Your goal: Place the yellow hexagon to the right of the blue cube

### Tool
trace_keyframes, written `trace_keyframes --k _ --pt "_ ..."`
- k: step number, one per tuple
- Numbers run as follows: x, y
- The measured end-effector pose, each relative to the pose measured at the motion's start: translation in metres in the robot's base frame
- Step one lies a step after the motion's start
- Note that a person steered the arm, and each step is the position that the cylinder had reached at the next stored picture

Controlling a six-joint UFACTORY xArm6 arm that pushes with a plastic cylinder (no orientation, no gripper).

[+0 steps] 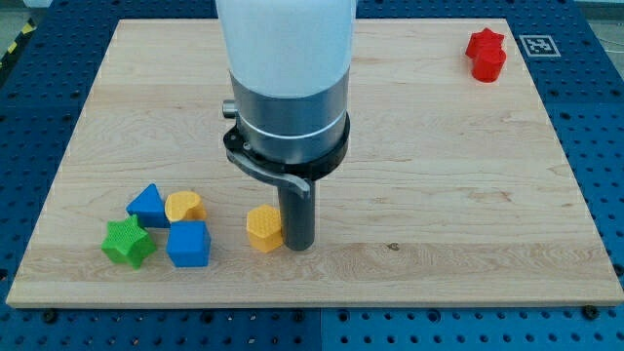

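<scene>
Count from my remote station, single camera view.

Blocks on the desk: seven in total.

Blue: two. One blue triangular block, one blue cube.

Yellow: two. One yellow hexagon, one yellow rounded block; I cannot settle the second one's exact shape.

Green: one, a green star.

Red: two, a red star and a red round block.

By shape: two stars, one cube, one hexagon, one triangular piece, two rounded pieces.

Desks: one, wooden.

Rods: one, ending in my tip.

Printed marker tags: one, at the view's top right.
</scene>
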State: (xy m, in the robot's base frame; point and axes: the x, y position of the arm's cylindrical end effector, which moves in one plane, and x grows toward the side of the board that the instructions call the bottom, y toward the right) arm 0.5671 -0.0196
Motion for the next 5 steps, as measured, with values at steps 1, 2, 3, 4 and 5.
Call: trace_keyframes --k 1,2,3,4,5 --pt "-0.011 0.0" --pt "-0.044 0.0" --pt "-0.014 -0.015" --pt "-0.009 -0.016" --pt "-0.009 0.0"
